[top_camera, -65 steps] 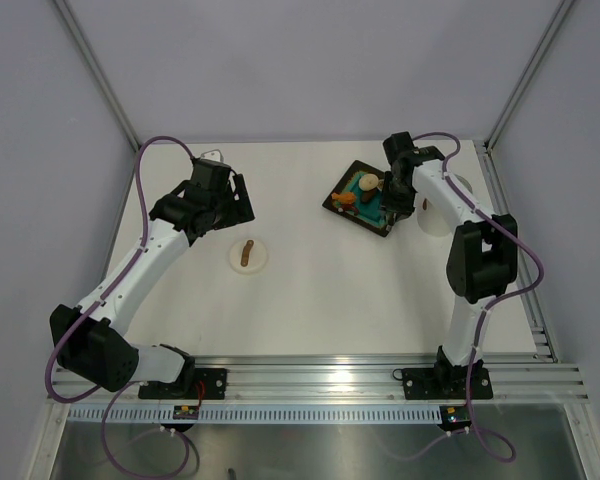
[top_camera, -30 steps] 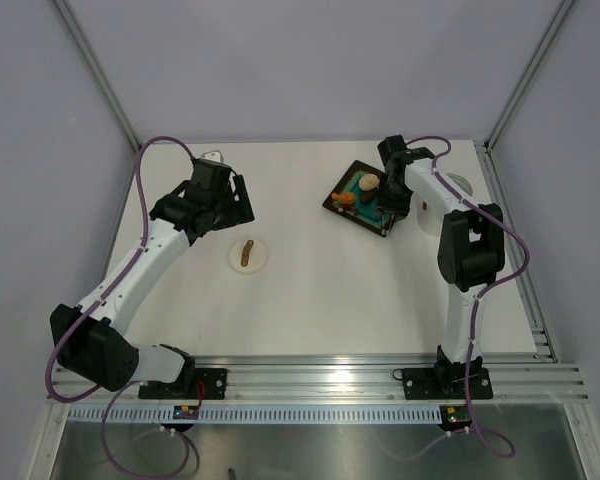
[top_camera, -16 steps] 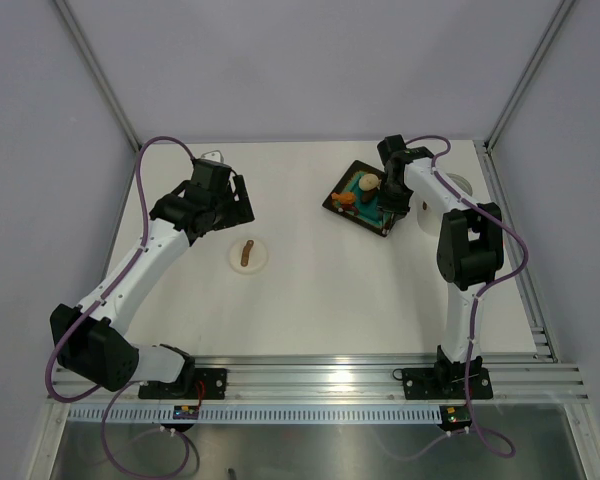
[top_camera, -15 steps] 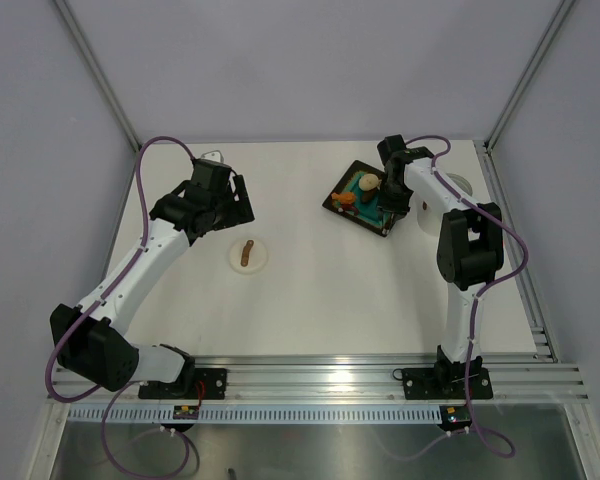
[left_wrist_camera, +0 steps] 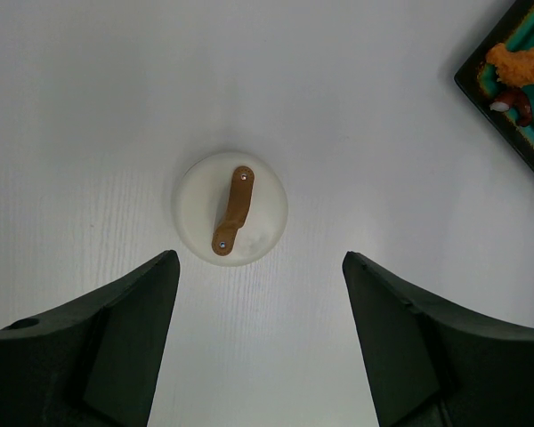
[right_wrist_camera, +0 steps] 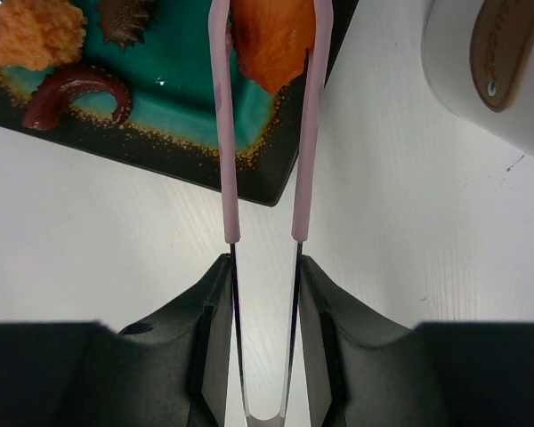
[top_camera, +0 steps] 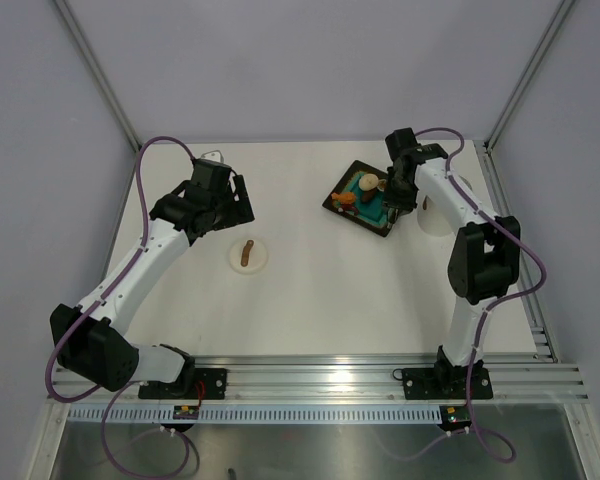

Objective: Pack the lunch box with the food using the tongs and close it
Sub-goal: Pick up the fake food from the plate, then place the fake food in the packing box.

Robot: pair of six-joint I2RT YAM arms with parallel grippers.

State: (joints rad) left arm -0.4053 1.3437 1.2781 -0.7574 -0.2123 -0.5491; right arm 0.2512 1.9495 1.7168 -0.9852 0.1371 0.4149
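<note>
Well left of the tray (right_wrist_camera: 160, 158), your left gripper (left_wrist_camera: 258, 267) hangs wide open and empty over the lid (left_wrist_camera: 231, 209). Above the tray, your right gripper (right_wrist_camera: 265, 267) squeezes the tongs (right_wrist_camera: 221, 133) on an orange piece (right_wrist_camera: 271, 36). The lunch box (right_wrist_camera: 454, 53), just right, likely awaits packing and closing.

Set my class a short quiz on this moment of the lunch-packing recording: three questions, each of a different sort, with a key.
1. True or false: the lid sits on the lunch box.
2. What do the tongs pinch? A) an orange piece B) a brown-red curl C) nothing
3. Fill in: the left gripper, above the lid, is ____.
Key: 1 false, it lies on the table, apart from the box; 2 A; 3 open.
</note>
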